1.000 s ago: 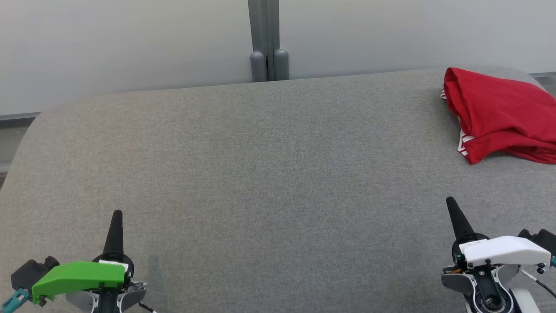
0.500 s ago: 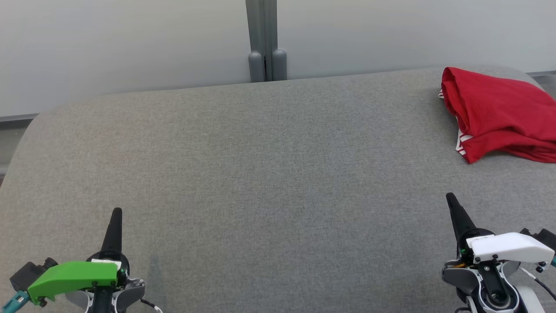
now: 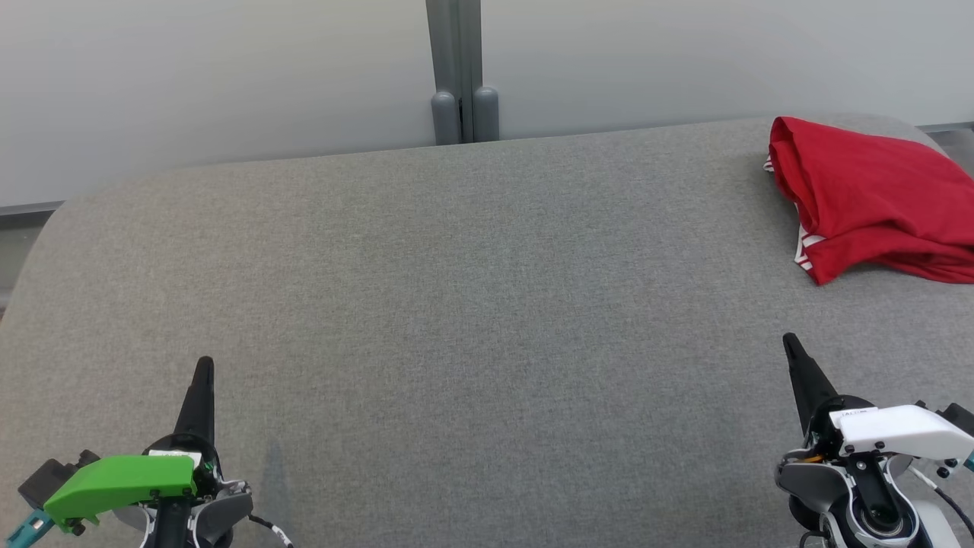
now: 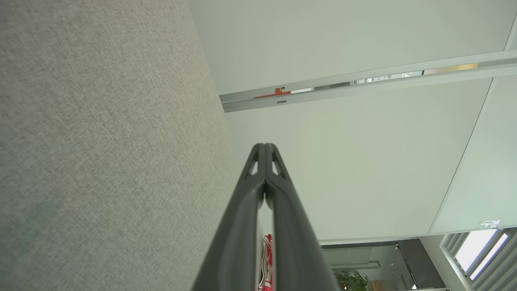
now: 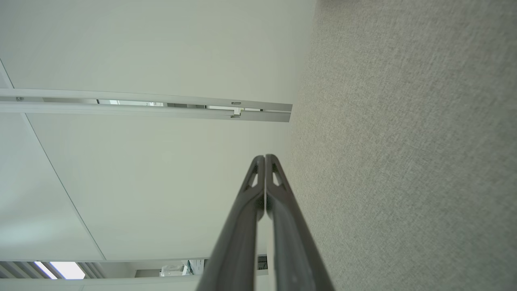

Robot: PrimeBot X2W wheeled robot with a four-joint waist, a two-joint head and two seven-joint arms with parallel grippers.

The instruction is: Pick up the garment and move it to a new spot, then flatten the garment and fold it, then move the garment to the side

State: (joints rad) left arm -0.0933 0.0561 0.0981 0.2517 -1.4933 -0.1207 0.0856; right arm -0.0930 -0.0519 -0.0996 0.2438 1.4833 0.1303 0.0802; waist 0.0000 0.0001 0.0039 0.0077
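**Head view:** The left gripper [image 3: 203,365] and the right gripper [image 3: 790,341] are poised over a grey fabric-covered surface [image 3: 487,304]. Each has its two dark fingers pressed together into a single point and grips nothing. The red garment [image 3: 867,198] (white stripes show at its hem) lies folded in a bundle near the far edge of the surface. It is well ahead of the right gripper's closed jaws and a little to their right, and far across from the left gripper's jaws. A grey post [image 3: 456,68] stands against the pale wall beyond the surface, ahead of both pairs of jaws and between them.

**Left wrist view:** The left gripper's fingers meet at their tips with nothing caught between them. The grey surface runs along the left of the jaws, and pale wall panels lie to their right. A sliver of the red-and-white garment shows through the narrow slit lower down between the fingers, well beyond them.

**Right wrist view:** The right gripper's fingertips touch and hold nothing. The grey surface lies to the right of the jaws, the pale wall to their left.
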